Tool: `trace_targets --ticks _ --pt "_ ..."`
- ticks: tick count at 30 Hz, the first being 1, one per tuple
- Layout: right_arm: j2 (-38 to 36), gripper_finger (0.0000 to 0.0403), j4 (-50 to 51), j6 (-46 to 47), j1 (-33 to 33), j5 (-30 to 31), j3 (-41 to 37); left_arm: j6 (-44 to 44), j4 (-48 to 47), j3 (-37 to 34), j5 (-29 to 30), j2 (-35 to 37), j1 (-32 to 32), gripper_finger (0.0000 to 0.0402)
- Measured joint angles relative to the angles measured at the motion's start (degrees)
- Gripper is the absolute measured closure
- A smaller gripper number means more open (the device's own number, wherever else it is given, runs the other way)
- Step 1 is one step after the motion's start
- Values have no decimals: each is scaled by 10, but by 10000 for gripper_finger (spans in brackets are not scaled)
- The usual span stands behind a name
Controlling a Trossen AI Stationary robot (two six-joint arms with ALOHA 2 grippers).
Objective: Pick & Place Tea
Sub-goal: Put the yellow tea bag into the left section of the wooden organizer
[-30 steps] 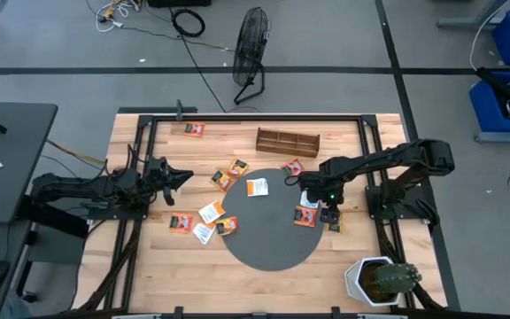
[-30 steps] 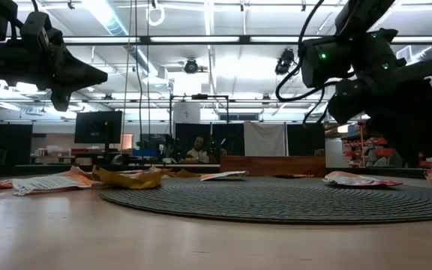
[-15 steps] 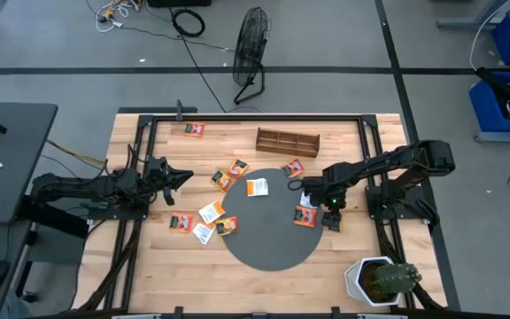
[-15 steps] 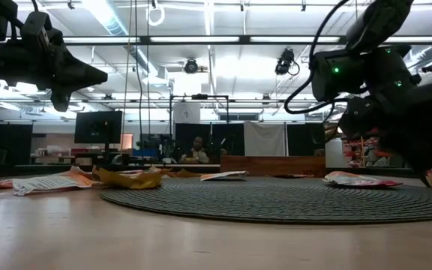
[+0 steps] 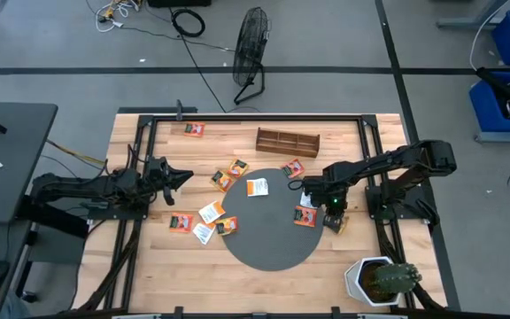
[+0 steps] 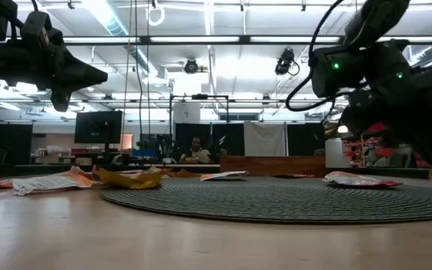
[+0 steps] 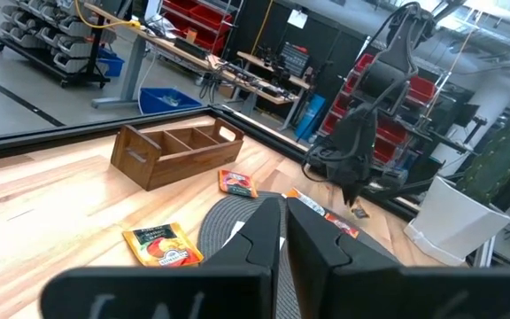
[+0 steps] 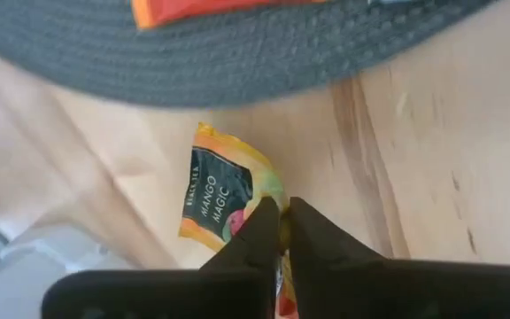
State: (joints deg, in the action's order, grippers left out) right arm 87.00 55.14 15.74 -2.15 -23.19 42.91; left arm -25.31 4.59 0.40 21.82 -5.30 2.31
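Wooden counter (image 5: 264,115) carries your round grey mat (image 5: 268,221), with tea sachets scattered on and around it. Your right tool (image 8: 280,232) is pinched closed on an orange sachet (image 8: 224,190) just beside the mat's edge. Your left tool (image 7: 282,232) hangs closed and empty, well apart.

Overhead, the high view looks straight down on the whole table (image 5: 149,266), with the wooden tray (image 5: 287,140) up toward twelve o'clock of the round mat (image 5: 268,239). Down at tabletop level, the low view stares flat across that same mat (image 6: 276,201) into the room, tray (image 6: 272,166) far behind. The left wrist view looks forward over its own fingers (image 7: 312,244) toward tray (image 7: 177,152) and mat. The right wrist view sits very close to the wood, catching the mat's edge (image 8: 237,62).
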Motion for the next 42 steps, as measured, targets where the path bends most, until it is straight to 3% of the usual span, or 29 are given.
trace_targets --ticks 8,14,19,26,29,35,42 --pt "-18 397 123 -39 -4 4 88 -25 5 0 2 0 0 376" --pt "-29 401 129 -41 -13 28 212 -129 31 0 13 0 0 376" --pt "-25 402 -46 50 -47 106 285 -76 103 0 30 0 0 376" --pt "-19 402 -382 185 -85 231 295 130 256 1 65 0 0 376" --pt "-6 403 -489 220 -88 291 295 191 272 15 88 -1 0 368" --pt "57 403 -731 257 -83 288 295 216 278 49 117 -21 0 298" --pt "127 403 -865 298 -79 306 295 250 294 81 121 -102 0 202"
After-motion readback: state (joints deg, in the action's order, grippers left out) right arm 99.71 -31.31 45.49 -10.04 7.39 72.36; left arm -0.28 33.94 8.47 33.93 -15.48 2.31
